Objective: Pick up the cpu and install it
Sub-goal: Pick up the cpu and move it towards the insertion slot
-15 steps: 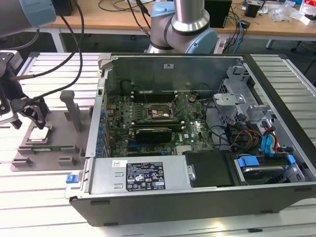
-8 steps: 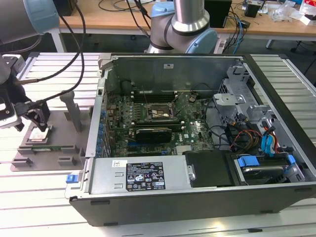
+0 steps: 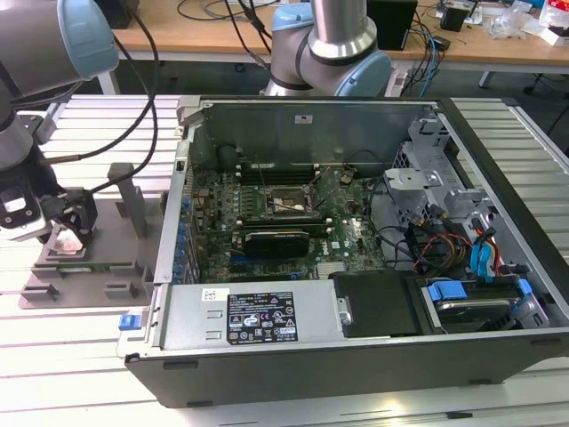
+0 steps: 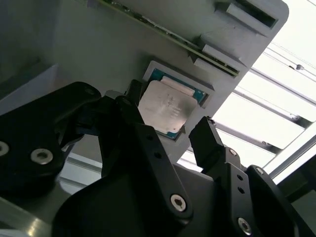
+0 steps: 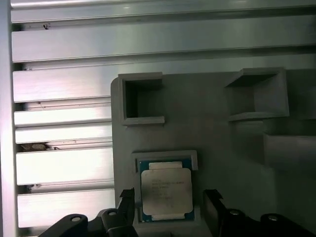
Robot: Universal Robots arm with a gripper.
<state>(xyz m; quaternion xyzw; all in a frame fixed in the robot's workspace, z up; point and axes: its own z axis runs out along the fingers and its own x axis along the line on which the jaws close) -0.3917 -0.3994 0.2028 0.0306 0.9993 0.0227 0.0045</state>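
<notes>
The cpu [image 3: 69, 242] [image 4: 165, 107] [image 5: 165, 190], a small square chip with a pale metal top, lies flat in a shallow recess of the grey fixture plate [image 3: 111, 267] [image 5: 212, 128], at the exterior view's left. My gripper [image 3: 68, 226] [image 4: 170, 116] [image 5: 169, 202] hangs just over it, open. In both wrist views one black finger [image 5: 126, 200] stands on each side of the chip with a gap to its edges. The black metal-framed socket [image 3: 284, 205] sits on the green motherboard inside the open computer case.
The open case [image 3: 356, 329] takes up the middle and the exterior view's right, with cables, drive bays and a card inside. Raised blocks [image 3: 132, 200] stand on the fixture plate near the gripper. A second arm's base [image 3: 329, 53] rises behind the case. The table is made of slatted aluminium.
</notes>
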